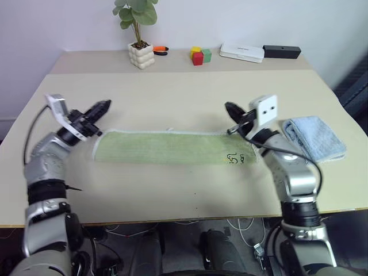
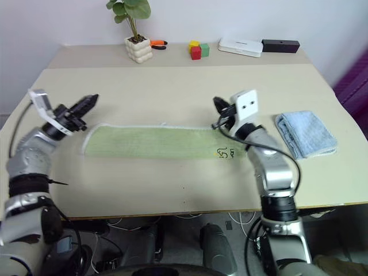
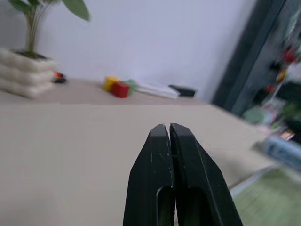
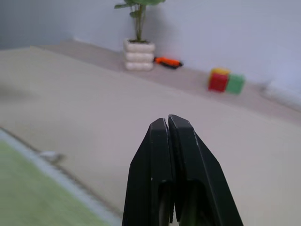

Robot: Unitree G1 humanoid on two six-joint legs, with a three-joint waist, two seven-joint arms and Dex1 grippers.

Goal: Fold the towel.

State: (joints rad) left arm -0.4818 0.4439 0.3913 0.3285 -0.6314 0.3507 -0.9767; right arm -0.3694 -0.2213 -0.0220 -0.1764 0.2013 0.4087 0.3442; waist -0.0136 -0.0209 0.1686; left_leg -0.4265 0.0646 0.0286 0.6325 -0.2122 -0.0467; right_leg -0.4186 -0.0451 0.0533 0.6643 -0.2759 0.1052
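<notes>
The light green towel (image 1: 172,148) lies flat on the beige table (image 1: 172,92) as a long, narrow strip, running crosswise in front of the robot. Its whitish edging shows along the far long side and at the left end. A small dark embroidered mark (image 1: 233,158) sits near the towel's right end, close to the near edge.

The left gripper (image 1: 106,105) is raised above the table just beyond the towel's left end, apart from the cloth. Its two black fingers (image 3: 160,155) are pressed together with nothing between them, as the left wrist view confirms.

The right gripper (image 1: 228,107) is raised over the towel's right end, toward the far edge, also clear of the cloth. Its fingers (image 4: 160,150) are likewise pressed together and hold nothing. In the right wrist view the towel's white-edged border lies below and beside the fingers.

A smaller light blue folded towel (image 1: 313,137) rests on the table to the right of the green towel, near it but not touching.

Well beyond the green towel, along the back of the table, stand a potted plant in a white ribbed pot (image 1: 141,55), an orange item (image 1: 161,50) just beside the pot, a cluster of red, yellow and green blocks (image 1: 200,56), a flat white device (image 1: 242,52) and a black bar-shaped object (image 1: 282,52).
</notes>
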